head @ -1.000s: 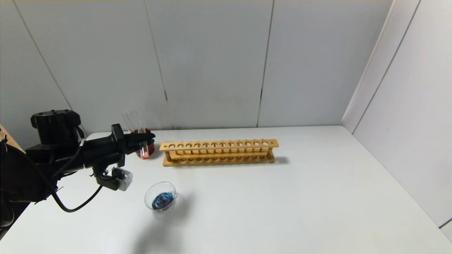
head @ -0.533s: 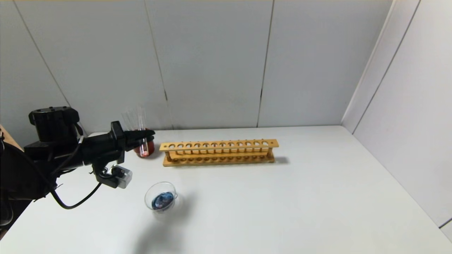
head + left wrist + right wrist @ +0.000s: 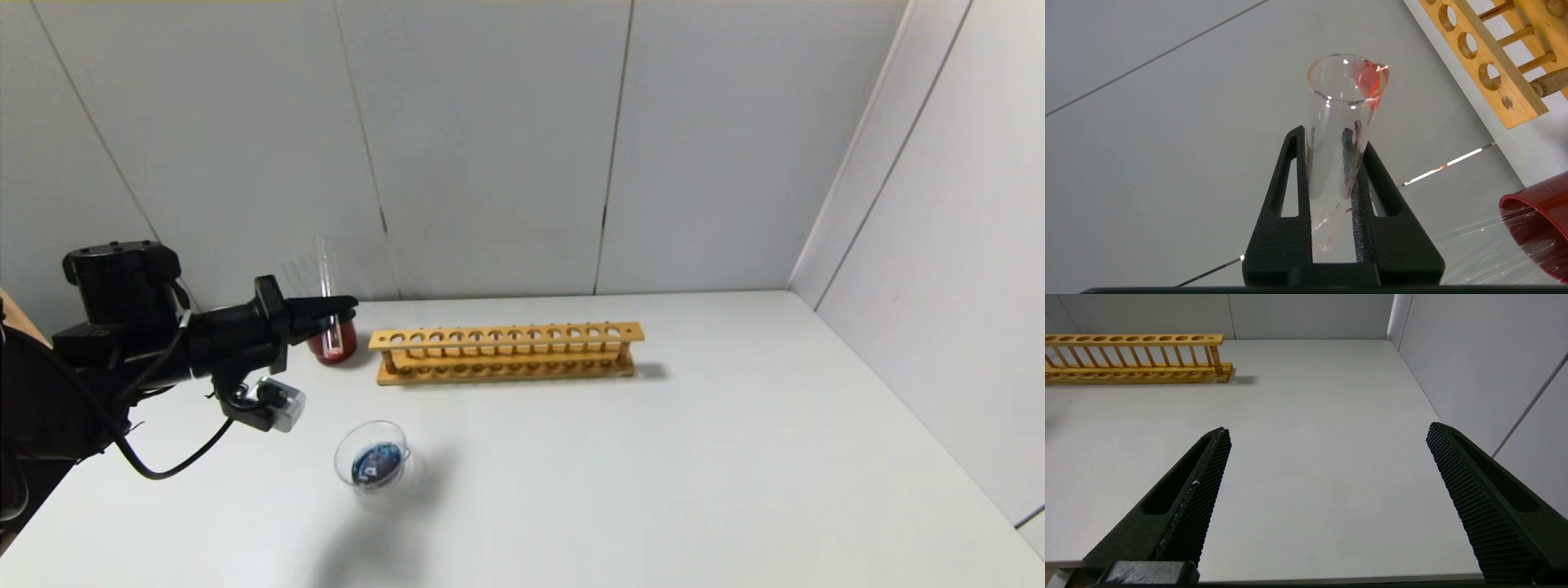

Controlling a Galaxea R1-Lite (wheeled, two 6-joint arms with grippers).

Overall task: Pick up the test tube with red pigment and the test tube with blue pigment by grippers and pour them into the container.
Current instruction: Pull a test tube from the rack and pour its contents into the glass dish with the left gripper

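My left gripper (image 3: 349,305) is shut on the test tube with red pigment (image 3: 327,282) and holds it upright at the table's back left, in front of a dark red cup (image 3: 349,346). A little orange-red liquid (image 3: 331,353) sits at the tube's lower end. In the left wrist view the fingers (image 3: 1298,171) clamp the tube (image 3: 1337,134), and its lower end shows a red smear. The container (image 3: 371,462), a low clear beaker, stands nearer me and below the gripper, with blue liquid in it. No tube with blue liquid shows. My right gripper (image 3: 1329,430) is open and empty over the bare right side.
A long wooden tube rack (image 3: 506,335) stands empty at the back middle, right of the red cup; it also shows in the left wrist view (image 3: 1490,69). Colourless tubes (image 3: 298,278) lean in the red cup. Grey walls close the back and right.
My left gripper has risen a little with the red-pigment tube. The beaker and rack have not moved.
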